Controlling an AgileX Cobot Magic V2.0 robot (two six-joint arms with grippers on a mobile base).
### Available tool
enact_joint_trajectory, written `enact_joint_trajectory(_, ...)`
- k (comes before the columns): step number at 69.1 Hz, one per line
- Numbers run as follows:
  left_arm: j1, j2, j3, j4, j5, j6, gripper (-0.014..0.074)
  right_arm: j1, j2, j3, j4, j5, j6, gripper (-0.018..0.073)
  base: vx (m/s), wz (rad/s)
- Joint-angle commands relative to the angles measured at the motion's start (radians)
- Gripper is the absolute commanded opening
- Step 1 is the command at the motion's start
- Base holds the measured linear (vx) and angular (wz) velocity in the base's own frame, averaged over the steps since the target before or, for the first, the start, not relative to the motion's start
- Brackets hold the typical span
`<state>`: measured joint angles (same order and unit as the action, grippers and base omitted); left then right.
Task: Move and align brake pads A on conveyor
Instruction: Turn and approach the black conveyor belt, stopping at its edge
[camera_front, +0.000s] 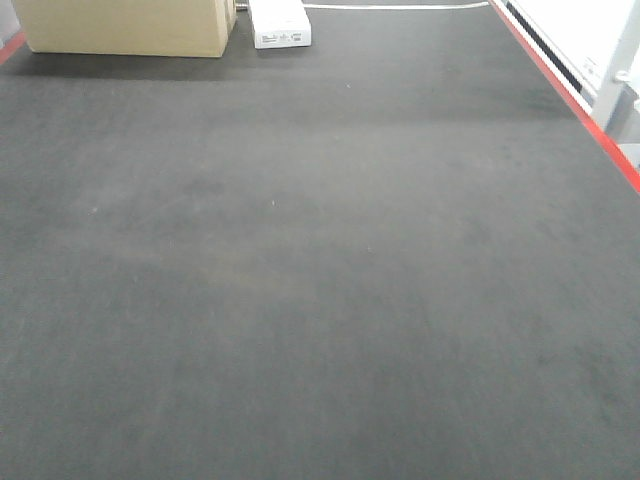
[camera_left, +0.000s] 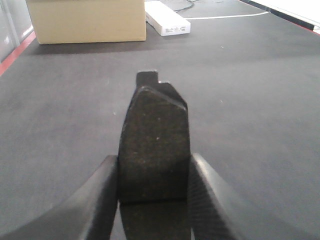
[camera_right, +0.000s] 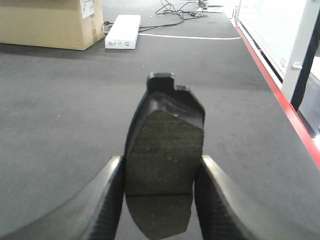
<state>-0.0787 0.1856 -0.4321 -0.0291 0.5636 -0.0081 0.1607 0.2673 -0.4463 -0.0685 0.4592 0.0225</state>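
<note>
Your left claw pinches one brake pad, your right claw a second pad, both aimed at 12 o'clock to lie straight.

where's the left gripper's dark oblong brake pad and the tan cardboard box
dark oblong brake pad (camera_left: 154, 145), left wrist view, middle of its speckled face
tan cardboard box (camera_left: 86, 20), left wrist view, front wall

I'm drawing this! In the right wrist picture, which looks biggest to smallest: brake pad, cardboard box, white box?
1. brake pad, only because it's nearest the camera
2. cardboard box, partly cut off
3. white box
</note>
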Motion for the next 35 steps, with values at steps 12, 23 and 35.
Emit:
enact_joint_trajectory(12, -0.006, 0.007, -0.025, -0.008, -0.098, -0.002, -0.0006, -0.007, 0.009, -0.031, -0.007, -0.099, -0.011, -0.0008, 0.23, 0.04)
enact_joint_trajectory(23, -0.006, 0.007, -0.025, -0.008, -0.098, -0.002, -0.0006, -0.007, 0.009, -0.031, -0.007, -0.099, -0.011, -0.0008, 0.17, 0.04)
enact_joint_trajectory(35, -0.006, 0.007, -0.025, -0.008, -0.098, -0.002, -0.0006, -0.007, 0.009, -0.031, -0.007, -0.099, -0.011, -0.0008, 0.08, 0.02)
